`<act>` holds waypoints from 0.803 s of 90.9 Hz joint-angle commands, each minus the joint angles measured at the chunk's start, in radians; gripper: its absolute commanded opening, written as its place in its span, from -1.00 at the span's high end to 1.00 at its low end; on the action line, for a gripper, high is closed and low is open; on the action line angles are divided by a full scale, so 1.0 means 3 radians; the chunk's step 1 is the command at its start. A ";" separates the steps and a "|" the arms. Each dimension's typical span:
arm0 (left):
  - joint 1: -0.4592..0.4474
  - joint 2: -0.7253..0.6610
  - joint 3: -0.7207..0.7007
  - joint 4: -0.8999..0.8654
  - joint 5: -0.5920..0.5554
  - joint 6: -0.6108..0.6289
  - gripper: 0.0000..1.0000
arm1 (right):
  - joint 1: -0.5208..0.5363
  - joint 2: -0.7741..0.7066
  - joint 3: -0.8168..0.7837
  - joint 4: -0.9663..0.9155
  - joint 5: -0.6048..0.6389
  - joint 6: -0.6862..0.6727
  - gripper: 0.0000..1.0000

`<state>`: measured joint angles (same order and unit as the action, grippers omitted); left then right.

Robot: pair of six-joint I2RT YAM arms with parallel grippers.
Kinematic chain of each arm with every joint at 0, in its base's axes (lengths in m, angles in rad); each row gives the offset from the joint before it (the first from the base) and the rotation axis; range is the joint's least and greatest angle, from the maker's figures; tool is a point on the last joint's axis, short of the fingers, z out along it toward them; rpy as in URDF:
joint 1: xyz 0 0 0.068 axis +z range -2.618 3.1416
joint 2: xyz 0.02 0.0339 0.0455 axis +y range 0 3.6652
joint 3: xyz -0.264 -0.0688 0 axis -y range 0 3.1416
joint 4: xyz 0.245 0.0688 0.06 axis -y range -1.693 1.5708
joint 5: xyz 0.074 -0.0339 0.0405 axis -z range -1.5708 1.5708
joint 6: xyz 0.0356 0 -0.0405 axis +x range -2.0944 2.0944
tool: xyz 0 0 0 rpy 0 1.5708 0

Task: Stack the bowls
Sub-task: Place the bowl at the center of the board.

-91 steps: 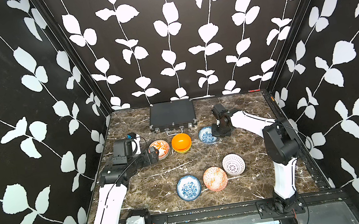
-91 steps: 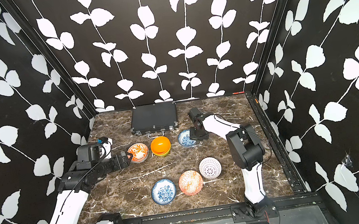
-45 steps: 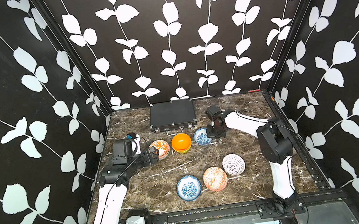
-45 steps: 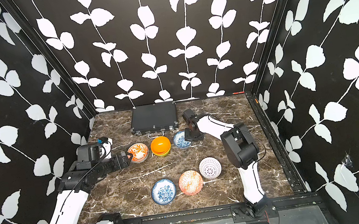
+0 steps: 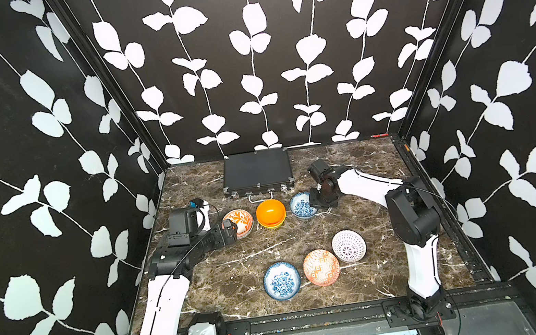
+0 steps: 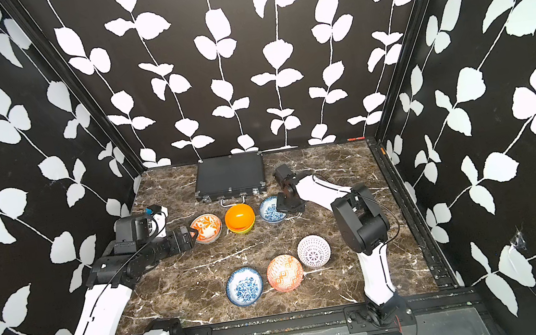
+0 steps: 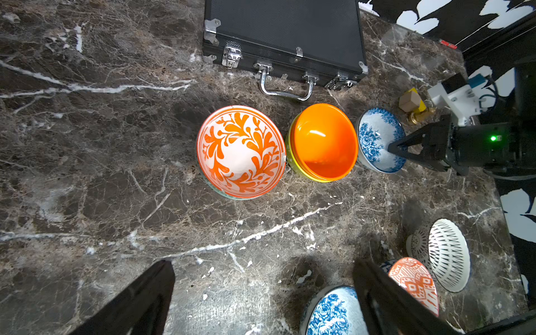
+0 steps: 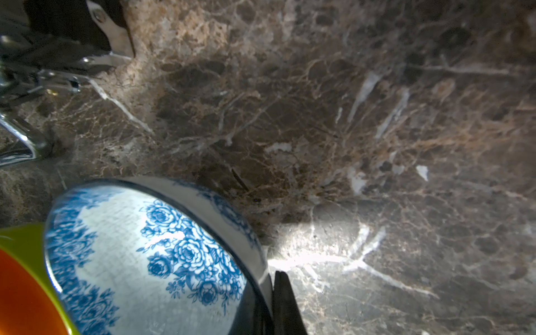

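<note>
Left wrist view: pinches rim of far blue-floral bowl in right gripper just beside orange bowl nested in yellow bowl, holds left gripper spread and empty near orange-leaf bowl nested on grey-green bowl, leaves near blue-floral bowl, orange-geometric bowl and purple-patterned bowl loose, so seemingly under halfway.

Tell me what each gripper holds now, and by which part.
The right gripper pinches the rim of the blue-floral bowl beside the orange bowl. The left gripper is open and holds nothing.
</note>
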<state>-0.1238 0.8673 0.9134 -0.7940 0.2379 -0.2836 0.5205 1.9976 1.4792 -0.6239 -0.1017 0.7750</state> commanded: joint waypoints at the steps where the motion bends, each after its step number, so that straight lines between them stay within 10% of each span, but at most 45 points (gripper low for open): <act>1: -0.0015 -0.0033 -0.0029 0.0029 -0.0008 0.0015 -0.97 | 0.0039 -0.0174 -0.0051 -0.0114 0.0041 0.0040 0.86; 29: -0.0016 -0.0023 -0.0035 0.0041 0.0018 0.0012 -0.97 | 0.0080 -0.0237 0.0027 -0.0194 0.0085 0.0050 -0.05; 50: -0.0190 0.0060 -0.0012 0.0080 0.0416 -0.0314 -0.97 | 0.0080 -0.0614 -0.0007 -0.0275 0.0226 0.0042 -0.29; 73: -0.1333 0.0048 -0.0473 0.0341 -0.0075 -0.0960 -0.97 | 0.0080 -0.1582 -0.0727 0.0018 0.0344 -0.0069 -0.33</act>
<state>-0.4267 0.8833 0.8131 -0.7177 0.2787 -0.4614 0.5407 1.6321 1.3617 -0.6479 -0.0380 0.7769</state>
